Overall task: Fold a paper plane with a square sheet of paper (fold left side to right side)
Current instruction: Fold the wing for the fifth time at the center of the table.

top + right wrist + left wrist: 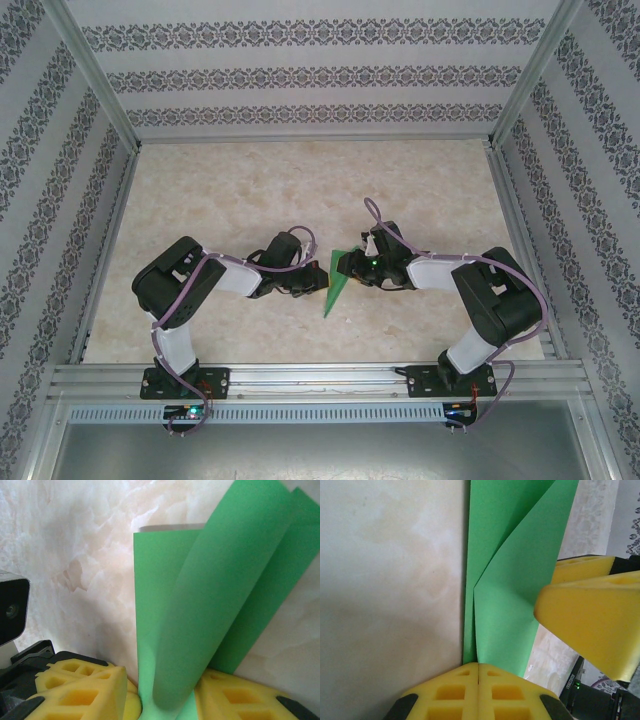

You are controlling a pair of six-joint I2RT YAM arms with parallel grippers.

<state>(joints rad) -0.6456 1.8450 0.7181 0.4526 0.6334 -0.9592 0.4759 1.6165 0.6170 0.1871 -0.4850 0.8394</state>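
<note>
Yellow left tool [478, 667] pressed together on paper [507, 575] edge; right tool [165, 700] part-spread around paper; top view shows narrow dart shape on table [250, 190].

— Do we find any lettering we can read?
— Almost none. In the left wrist view we see a strip of small white print running up a black part [568, 685] at the lower right, but it's too small and blurred for us to make out.
— Anything on the paper [510, 580]?
— Plain green, no print. The walls [300, 80] in the top view carry only ornamental bands, no letters or numbers.
</note>
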